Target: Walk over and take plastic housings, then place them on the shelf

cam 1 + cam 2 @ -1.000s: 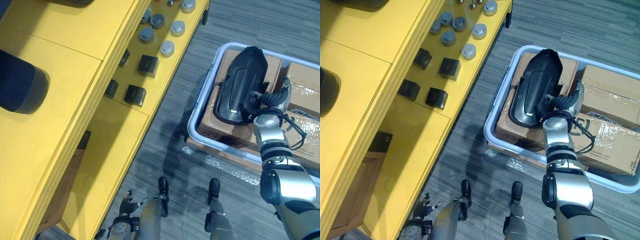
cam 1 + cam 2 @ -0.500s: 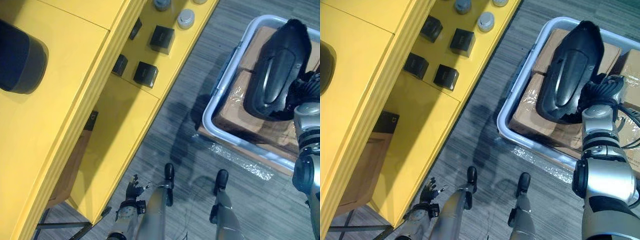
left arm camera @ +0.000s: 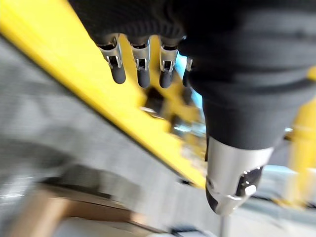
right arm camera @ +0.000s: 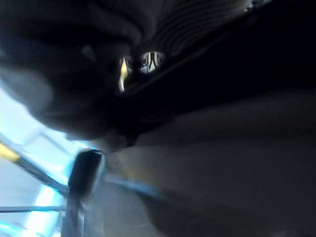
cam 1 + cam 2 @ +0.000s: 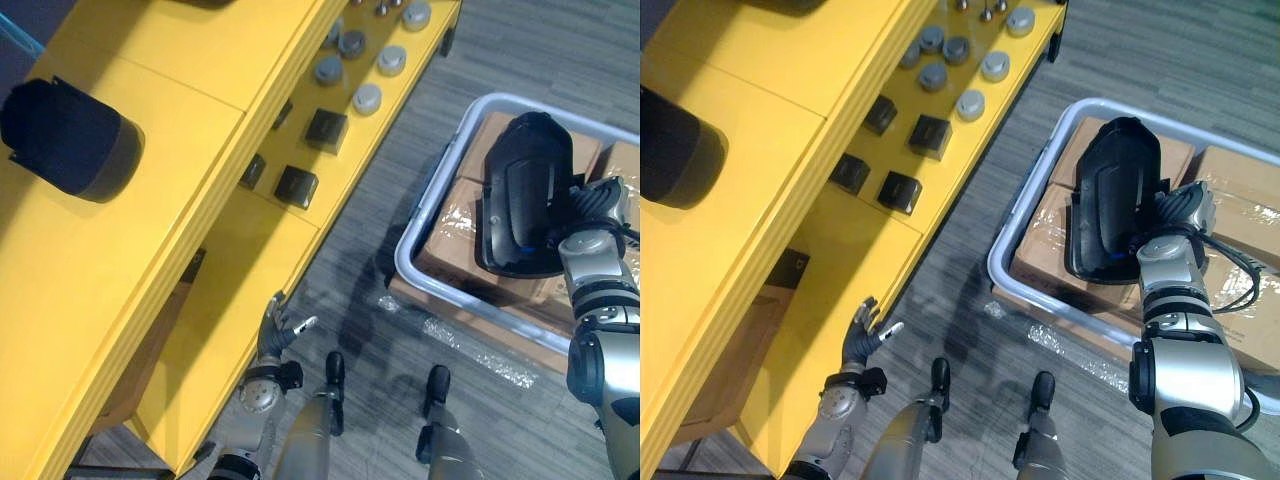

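A black plastic housing (image 5: 522,195) stands tilted on cardboard boxes (image 5: 450,235) inside a grey tub (image 5: 412,250) on the floor to my right. My right hand (image 5: 592,203) is at the housing's right edge, fingers curled round it. My left hand (image 5: 272,325) hangs low beside the front edge of the yellow shelf (image 5: 150,260), its fingers (image 3: 140,69) straight and holding nothing. A second dark housing (image 5: 70,150) lies on the shelf's top board at the left.
On the lower yellow board sit small black boxes (image 5: 326,130) and several grey round caps (image 5: 367,98). More taped cardboard boxes (image 5: 1240,215) fill the tub's right side. Grey carpet (image 5: 400,330) runs between shelf and tub.
My right hand's fingers have curled onto the housing's edge. My left hand has risen beside the shelf front. The whole picture has shifted, so the camera moved.
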Available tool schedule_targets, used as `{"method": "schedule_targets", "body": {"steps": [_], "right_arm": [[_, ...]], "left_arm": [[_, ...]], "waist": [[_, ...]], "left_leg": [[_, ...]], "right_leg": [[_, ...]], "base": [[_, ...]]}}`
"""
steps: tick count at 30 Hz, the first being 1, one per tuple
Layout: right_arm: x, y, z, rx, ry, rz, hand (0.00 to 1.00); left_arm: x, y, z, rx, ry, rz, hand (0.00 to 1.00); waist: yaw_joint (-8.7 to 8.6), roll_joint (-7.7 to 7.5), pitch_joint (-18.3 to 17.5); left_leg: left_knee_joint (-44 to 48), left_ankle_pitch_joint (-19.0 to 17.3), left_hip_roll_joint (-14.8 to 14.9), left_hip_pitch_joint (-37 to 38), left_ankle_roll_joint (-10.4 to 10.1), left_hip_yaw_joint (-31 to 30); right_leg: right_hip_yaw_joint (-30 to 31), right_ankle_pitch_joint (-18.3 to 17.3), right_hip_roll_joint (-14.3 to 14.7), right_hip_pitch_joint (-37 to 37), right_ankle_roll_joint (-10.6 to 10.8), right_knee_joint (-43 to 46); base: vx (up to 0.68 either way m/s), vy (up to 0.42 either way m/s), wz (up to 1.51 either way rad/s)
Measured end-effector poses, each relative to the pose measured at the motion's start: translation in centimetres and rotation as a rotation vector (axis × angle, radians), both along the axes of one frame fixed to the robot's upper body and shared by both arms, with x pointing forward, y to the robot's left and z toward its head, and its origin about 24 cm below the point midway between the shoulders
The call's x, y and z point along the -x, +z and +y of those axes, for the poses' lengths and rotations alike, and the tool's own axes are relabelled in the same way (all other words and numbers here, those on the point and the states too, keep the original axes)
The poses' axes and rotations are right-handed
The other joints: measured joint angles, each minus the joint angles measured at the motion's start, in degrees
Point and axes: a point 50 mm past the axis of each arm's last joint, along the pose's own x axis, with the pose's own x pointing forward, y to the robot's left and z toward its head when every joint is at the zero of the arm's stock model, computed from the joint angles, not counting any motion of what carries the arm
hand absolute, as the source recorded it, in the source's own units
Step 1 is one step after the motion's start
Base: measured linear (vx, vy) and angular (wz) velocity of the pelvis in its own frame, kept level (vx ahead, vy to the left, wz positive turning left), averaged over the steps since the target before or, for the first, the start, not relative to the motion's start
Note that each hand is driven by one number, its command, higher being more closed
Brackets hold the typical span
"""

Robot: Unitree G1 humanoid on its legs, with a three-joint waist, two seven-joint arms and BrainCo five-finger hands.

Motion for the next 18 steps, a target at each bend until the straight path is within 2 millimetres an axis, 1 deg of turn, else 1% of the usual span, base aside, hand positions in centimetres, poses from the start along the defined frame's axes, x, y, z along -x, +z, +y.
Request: {"method": "schedule_targets", "body": {"steps": [1,2,3,4,5,6,8,10,11,12,13,14,15,16,17,18], "right_arm": [[-0.1,0.0,0.4,0.02,0.012,-0.005,1.0],[-0.3,-0.1,1.3,0.054,0.032,-0.009,1.0],[-0.5,-0.2,2.3,0.101,0.058,-0.011,1.0],[-0.6,-0.2,3.0,0.129,0.075,-0.013,1.0],[-0.6,-0.4,3.5,0.15,0.089,-0.013,1.0],[-0.8,-0.7,4.5,0.179,0.116,-0.009,1.0],[-0.9,-1.2,5.8,0.202,0.155,-0.015,1.0],[-0.8,-2.1,7.8,0.239,0.216,-0.016,1.0],[-0.8,-2.4,8.3,0.249,0.23,-0.014,1.0],[-0.6,-2.9,9.2,0.254,0.259,-0.017,1.0],[-0.5,-3.2,9.6,0.251,0.271,-0.018,1.0],[-0.3,-3.7,10.5,0.25,0.298,-0.023,1.0],[-0.1,-4.1,11.7,0.265,0.331,-0.033,1.0],[0.1,-4.2,12.4,0.267,0.35,-0.04,1.0],[0.5,-4.8,13.4,0.256,0.383,-0.055,1.0],[0.9,-5.3,14.6,0.249,0.416,-0.066,1.0]], "left_arm": [[-0.1,0.4,0.1,-0.01,-0.005,-0.016,0.0],[-0.2,0.7,0.2,-0.028,-0.01,-0.029,0.0],[-0.5,1.1,0.1,-0.059,-0.025,-0.042,0.0],[-0.8,1.5,-0.1,-0.068,-0.037,-0.051,0.0],[-1.2,1.7,-0.6,-0.078,-0.057,-0.053,0.0],[-1.7,1.6,-1.3,-0.091,-0.08,-0.04,0.0],[-2.5,1.2,-2.5,-0.095,-0.121,-0.003,0.0],[-3.0,0.6,-4.2,0.008,-0.165,0.062,0.0],[-3.1,0.5,-4.6,0.039,-0.177,0.076,0.0],[-3.4,0.6,-5.6,0.109,-0.198,0.097,0.0],[-3.5,0.5,-5.9,0.138,-0.205,0.109,0.0],[-3.7,0.5,-6.5,0.199,-0.218,0.132,0.0],[-3.9,0.5,-6.8,0.268,-0.22,0.157,0.0],[-4.0,0.4,-6.9,0.29,-0.216,0.171,0.0],[-4.1,0.0,-7.0,0.322,-0.213,0.201,0.0],[-4.1,-0.3,-7.2,0.358,-0.211,0.227,0.0]], "waist": [[-0.25,-0.54,-0.44],[-0.69,-1.57,-1.39],[-1.51,-3.15,-2.4],[-2.29,-4.17,-2.96],[-2.8,-5.25,-3.92],[-3.51,-6.54,-5.32],[-4.0,-7.89,-7.38],[-5.18,-8.26,-10.06],[-5.48,-8.25,-10.6],[-5.61,-8.33,-11.38],[-5.6,-8.34,-12.16],[-6.03,-8.33,-13.27],[-6.29,-8.46,-13.55],[-6.6,-8.55,-13.8],[-7.5,-8.58,-14.99],[-7.88,-8.87,-15.97]], "left_leg": [[-0.57,0.06,0.08,0.82,-0.09,0.28],[-1.58,0.28,0.19,1.75,-0.26,0.87],[-3.45,0.94,0.28,3.36,-0.52,1.36],[-4.94,1.47,0.28,4.56,-0.67,1.4],[-6.29,1.96,0.38,5.58,-0.95,1.61],[-8.19,2.66,0.5,6.9,-1.14,2.09],[-11.04,3.58,0.77,9.35,-1.56,3.13],[-13.76,4.13,1.13,12.55,-1.94,4.34],[-14.24,4.18,1.21,13.28,-2.02,4.61],[-15.14,4.23,1.49,14.94,-2.1,5.5],[-15.49,4.24,1.62,15.39,-2.13,6.02],[-16.25,4.35,1.77,16.38,-2.29,6.55],[-17.05,4.38,2.1,18.14,-2.36,7.57],[-17.32,4.39,2.21,18.8,-2.38,7.86],[-17.69,4.43,2.43,19.12,-2.47,8.12],[-18.32,4.51,2.61,19.85,-2.59,8.92]], "right_leg": [[0.18,0.0,0.07,0.52,0.0,-0.36],[0.5,0.01,0.17,0.87,-0.01,-0.81],[0.73,0.06,0.29,1.64,-0.05,-1.57],[0.69,0.08,0.39,2.38,-0.07,-2.01],[0.74,0.15,0.56,2.95,-0.18,-2.6],[0.98,0.36,0.8,3.55,-0.45,-3.51],[2.03,0.6,1.2,4.48,-0.73,-4.55],[2.57,0.62,1.63,6.02,-0.73,-5.31],[2.76,0.62,1.71,6.53,-0.73,-5.58],[3.54,0.62,2.08,7.4,-0.73,-5.82],[3.9,0.62,2.22,7.48,-0.74,-6.0],[4.43,0.62,2.42,8.0,-0.74,-6.36],[5.37,0.62,2.77,8.76,-0.74,-6.34],[5.51,0.62,2.92,9.11,-0.74,-6.39],[5.58,0.62,3.19,9.12,-0.74,-6.42],[6.25,0.62,3.47,9.14,-0.74,-6.45]], "base": [[0.06,-0.017,-0.15],[0.06,-0.037,-0.2],[0.08,-0.059,-0.15],[0.07,-0.058,-0.1],[0.07,-0.06,-0.08],[0.07,-0.053,-0.15],[0.09,-0.044,-0.26],[0.09,-0.021,-0.28],[0.09,-0.008,-0.25],[0.07,-0.004,-0.25],[0.06,0.0,-0.32],[0.06,0.007,-0.35],[0.06,0.007,-0.34],[0.02,0.002,-0.28],[0.01,0.005,-0.23],[0.01,0.009,-0.25]]}}
